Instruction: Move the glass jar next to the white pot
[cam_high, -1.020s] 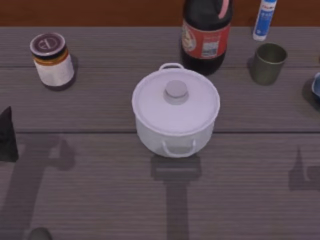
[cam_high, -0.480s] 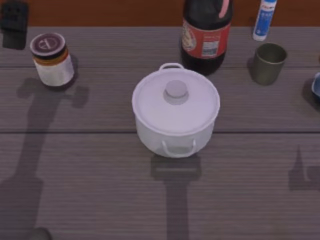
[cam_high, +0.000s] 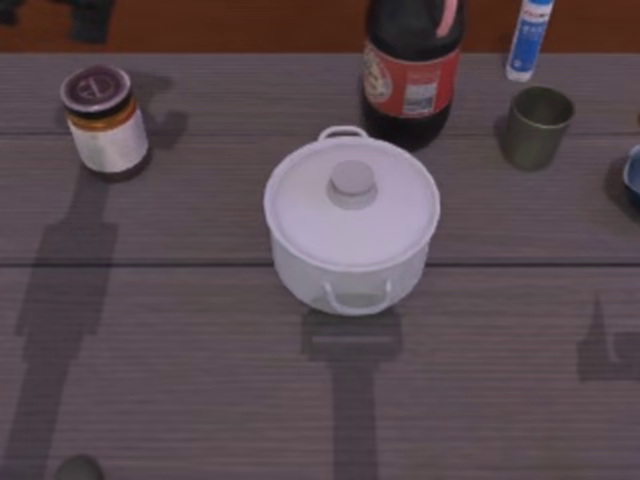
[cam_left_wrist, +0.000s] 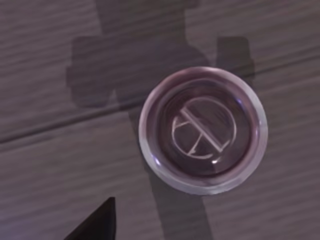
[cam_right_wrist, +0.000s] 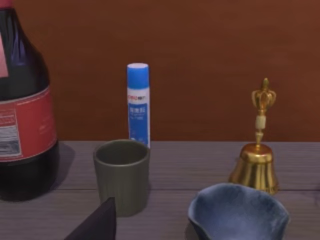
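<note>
Grey plank table (cam_high: 180, 300), reddish-brown backdrop (cam_high: 220, 25)

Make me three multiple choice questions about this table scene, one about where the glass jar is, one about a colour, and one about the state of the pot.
1. Where does the glass jar stand relative to the white pot in the top view?
A. Far left of it, well apart
B. Touching its right handle
C. On top of its lid

2. What colour is the cup at the table's right?
A. Bright yellow
B. Olive green
C. Pink

3. What is the state of the white pot?
A. Tipped on its side
B. Open, with the lid beside it
C. Upright, with the lid on

Answers:
1. A, since bare table lies between jar and pot.
2. B, as the top view and right wrist view both show it olive green.
3. C, since the lid with its grey knob sits on the pot.
</note>
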